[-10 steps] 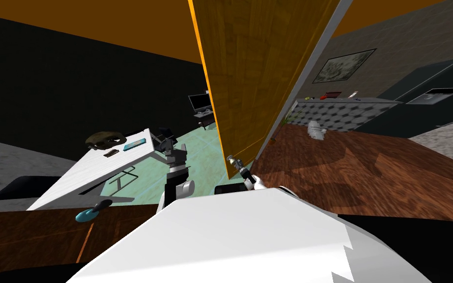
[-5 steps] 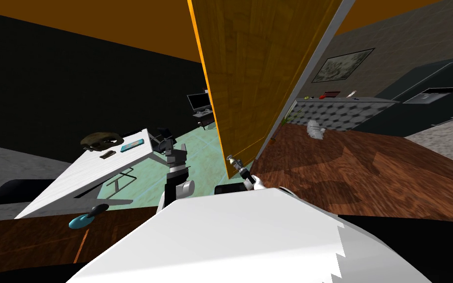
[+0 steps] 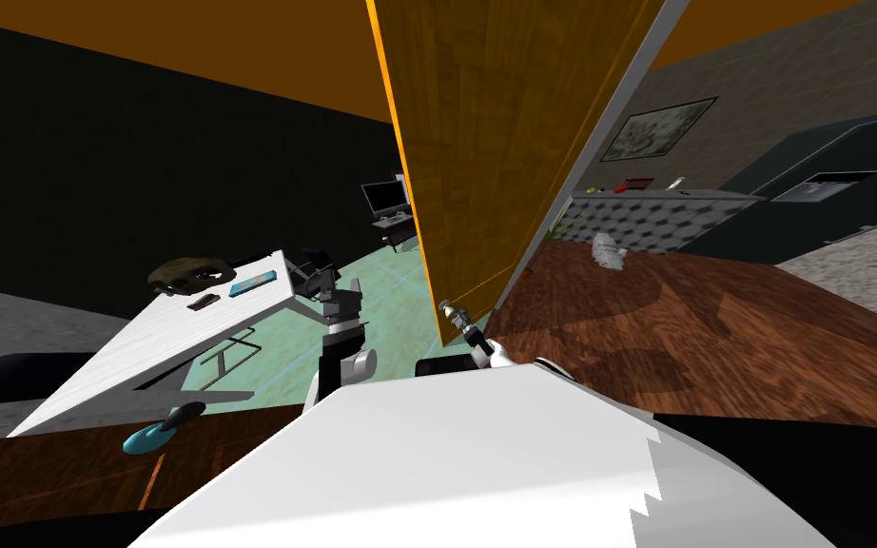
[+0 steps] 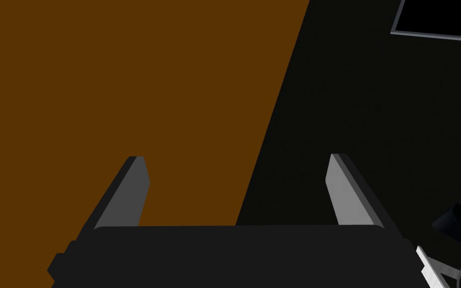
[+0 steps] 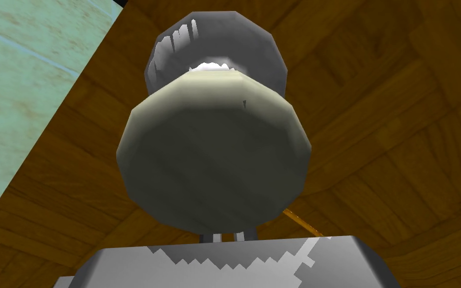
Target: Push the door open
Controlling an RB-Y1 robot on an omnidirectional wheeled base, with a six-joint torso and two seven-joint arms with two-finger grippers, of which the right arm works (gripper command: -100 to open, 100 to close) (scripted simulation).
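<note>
The wooden door [image 3: 494, 143] stands ajar straight ahead, its free edge turned toward me. Its round, pale metal knob [image 3: 448, 309] sits low on that edge. My right gripper [image 3: 462, 325] reaches up to the knob. In the right wrist view the knob [image 5: 214, 160] looms right in front of the gripper [image 5: 228, 237], against the door's wood [image 5: 399, 125]. The two fingers show close together under it, and it hides their tips. My left gripper [image 3: 337, 285] is raised to the left of the door, fingers [image 4: 342, 192] wide apart and nothing between them.
A grey door frame [image 3: 579, 162] runs along the door's right side. A white desk [image 3: 189, 333] with small items stands left on a pale green floor [image 3: 380, 285]. A blue object [image 3: 146, 436] lies near it. A patterned counter [image 3: 655, 219] stands far right on the wood floor [image 3: 712, 333].
The desk and the blue object have slid left and down in the head view, so my camera has shifted. Door, knob and both grippers keep their places relative to me.
</note>
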